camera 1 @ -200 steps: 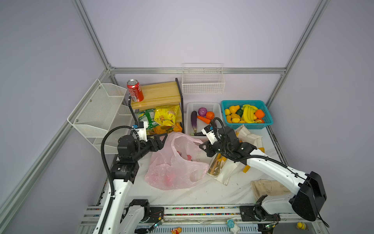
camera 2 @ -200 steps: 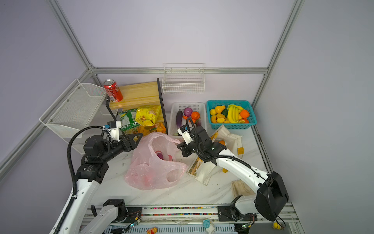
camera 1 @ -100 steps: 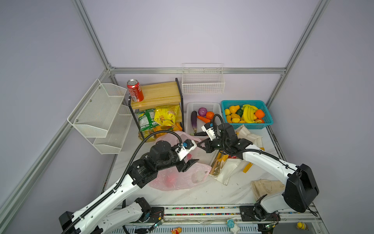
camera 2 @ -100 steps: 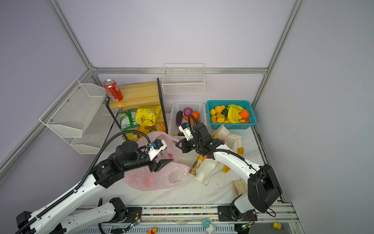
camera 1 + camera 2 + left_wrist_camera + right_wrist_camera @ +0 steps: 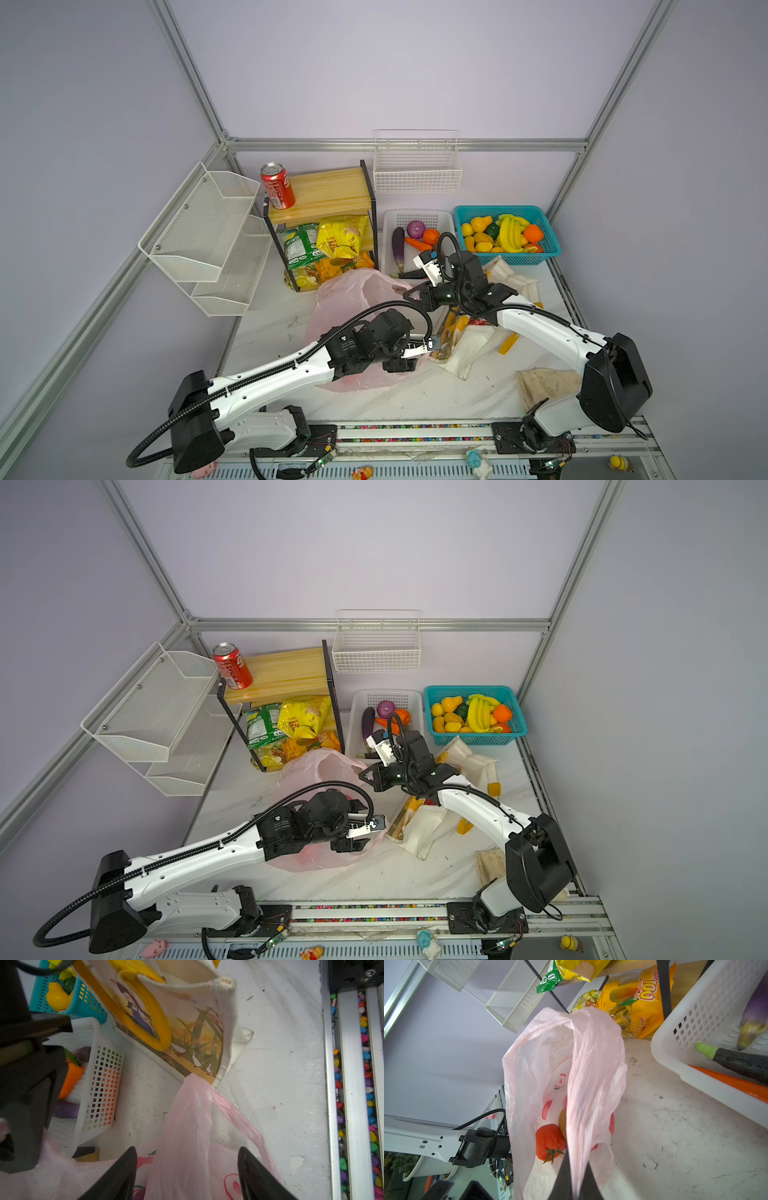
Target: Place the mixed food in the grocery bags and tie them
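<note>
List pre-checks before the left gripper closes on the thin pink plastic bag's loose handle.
1. Right gripper shut on one handle of the thin translucent pink plastic bag: ok.
2. Left gripper open: ok.
3. Bag's other handle between the left fingers, per the left wrist view: ok.
4. Red toy tomato and brown toy potato inside the bag: ok.
5. Red cola can bagged: not ok, it stands on the wooden shelf.
6. Handle tip free of the white canvas tote: cannot tell.
</note>
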Robot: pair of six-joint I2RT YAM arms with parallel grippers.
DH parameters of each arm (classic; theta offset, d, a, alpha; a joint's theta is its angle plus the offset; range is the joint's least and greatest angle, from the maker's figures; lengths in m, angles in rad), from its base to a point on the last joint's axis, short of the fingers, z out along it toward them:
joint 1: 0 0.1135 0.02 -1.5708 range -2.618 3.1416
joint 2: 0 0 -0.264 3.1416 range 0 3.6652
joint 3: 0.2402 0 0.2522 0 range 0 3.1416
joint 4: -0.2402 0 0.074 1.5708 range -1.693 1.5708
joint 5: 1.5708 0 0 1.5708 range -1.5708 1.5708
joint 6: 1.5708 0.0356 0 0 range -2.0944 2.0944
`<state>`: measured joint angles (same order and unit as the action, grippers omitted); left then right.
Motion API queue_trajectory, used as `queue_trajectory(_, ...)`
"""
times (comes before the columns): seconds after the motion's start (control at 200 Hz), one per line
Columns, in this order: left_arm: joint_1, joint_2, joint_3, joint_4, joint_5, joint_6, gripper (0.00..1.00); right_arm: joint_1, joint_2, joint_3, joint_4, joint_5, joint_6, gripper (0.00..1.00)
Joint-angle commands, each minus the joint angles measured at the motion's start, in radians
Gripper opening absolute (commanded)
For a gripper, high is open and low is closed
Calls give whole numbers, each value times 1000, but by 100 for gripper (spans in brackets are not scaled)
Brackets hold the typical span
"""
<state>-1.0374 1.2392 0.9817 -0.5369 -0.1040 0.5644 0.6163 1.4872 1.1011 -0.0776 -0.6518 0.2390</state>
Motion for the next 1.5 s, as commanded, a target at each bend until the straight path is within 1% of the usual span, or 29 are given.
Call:
queue_trajectory(0.0,-19,41,67,93,-100,51,71,-7,13,-15,34,-23,2,7)
queue_trajectory(0.12,-27,79,59,136,-153,48,61,-8,15,-27,45,-23,4,7)
queue_trajectory(0.165,-30,83,56,146,-162,41,54,-10,13,-31,47,-19,3,7)
queue_trajectory(0.26,-31,63,57,153,-171,5,34,-21,2,-39,46,-8,6,7)
queue_trajectory(0.345,-31,-4,63,164,-163,-74,17,-38,-24,-34,35,-3,17,8)
queue_trajectory(0.415,-23,-101,47,206,-169,-170,7,-54,-63,-24,24,9,24,8)
queue_trajectory(0.47,-4,-194,27,254,-174,-249,0,-65,-99,-14,19,15,27,8)
queue_trajectory(0.55,62,-322,14,285,-103,-351,0,-67,-160,2,18,5,10,8)
queue_trajectory(0.63,170,-427,15,305,-10,-458,0,-67,-215,24,12,18,-8,8)
queue_trajectory(0.695,264,-490,13,324,43,-533,0,-67,-254,52,-5,46,-29,8)
queue_trajectory(0.75,333,-532,17,340,76,-566,0,-67,-281,77,-21,68,-45,8)
queue_trajectory(0.82,401,-556,23,348,79,-592,0,-67,-301,105,-30,89,-55,8)
queue_trajectory(0.89,456,-550,26,339,87,-615,0,-67,-300,127,-46,89,-60,8)
queue_trajectory(0.93,486,-537,26,334,102,-650,0,-67,-299,140,-63,89,-67,8)
queue_trajectory(1.07,605,-480,27,322,223,-772,0,-67,-335,175,-105,116,-100,9)
queue_trajectory(1.1,630,-471,26,325,249,-816,0,-67,-346,181,-111,120,-105,9)
queue_trajectory(1.225,748,-430,6,350,367,-915,0,-67,-358,176,-105,119,-105,9)
queue_trajectory(1.32,808,-380,-18,337,403,-963,0,-67,-329,152,-104,133,-94,9)
queue_trajectory(1.45,865,-334,-28,294,425,-982,16,-67,-287,138,-88,158,-74,9)
queue_trajectory(1.495,886,-334,-22,280,436,-980,24,-67,-273,138,-74,160,-69,9)
